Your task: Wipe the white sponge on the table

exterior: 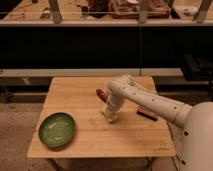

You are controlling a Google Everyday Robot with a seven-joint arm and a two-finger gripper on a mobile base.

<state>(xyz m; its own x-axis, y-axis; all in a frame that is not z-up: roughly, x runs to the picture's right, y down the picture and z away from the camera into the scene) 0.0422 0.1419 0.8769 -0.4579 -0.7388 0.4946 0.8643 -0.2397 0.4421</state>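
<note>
The light-brown wooden table (75,95) fills the middle of the camera view. My white arm reaches in from the right and bends down to the tabletop. My gripper (109,113) points down near the table's middle, shut and empty. The small whitish block above the wood is the gripper's own tip.
A green round plate (56,130) lies at the front left of the table. A small brown item (101,93) lies just behind the gripper. A dark flat item (147,114) lies to the right, under my arm. A dark shelf unit stands behind the table.
</note>
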